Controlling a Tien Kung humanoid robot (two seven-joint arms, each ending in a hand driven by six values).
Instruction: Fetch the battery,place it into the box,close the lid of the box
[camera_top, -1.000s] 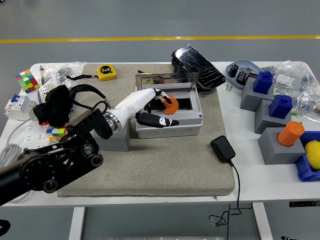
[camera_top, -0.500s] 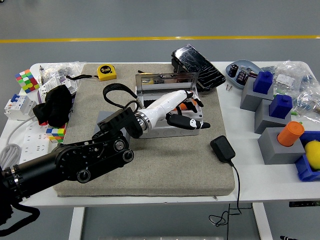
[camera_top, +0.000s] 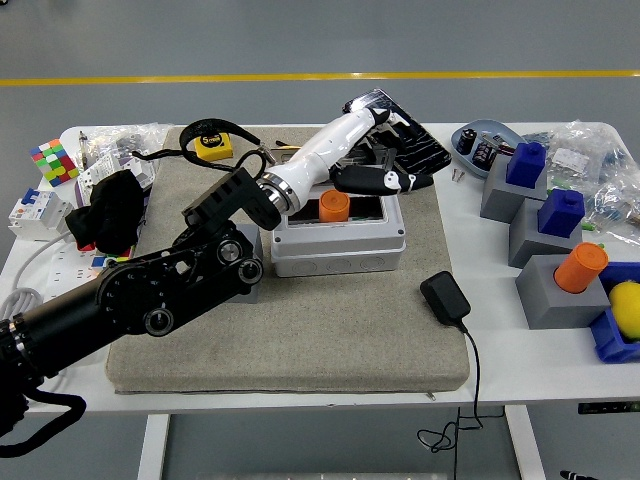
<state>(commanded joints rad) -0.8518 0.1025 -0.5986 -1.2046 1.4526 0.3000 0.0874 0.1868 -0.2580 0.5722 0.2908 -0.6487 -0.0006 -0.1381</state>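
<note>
White table (camera_top: 300, 385), battery (camera_top: 333, 207) in box (camera_top: 340, 240), robot hand (camera_top: 375, 150) above

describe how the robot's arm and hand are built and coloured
One arm shows: the left arm, black, chunky, with round silver bolted joints and a looping black cable. A silver wrist ring joins a glossy white forearm shell. The left hand has white-and-black fingers.

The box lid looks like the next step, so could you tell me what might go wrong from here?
1. The orange battery stands upright in the box, so the lid may jam on it.
2. The left hand is raised behind the box beside the black case and might knock it.
</note>
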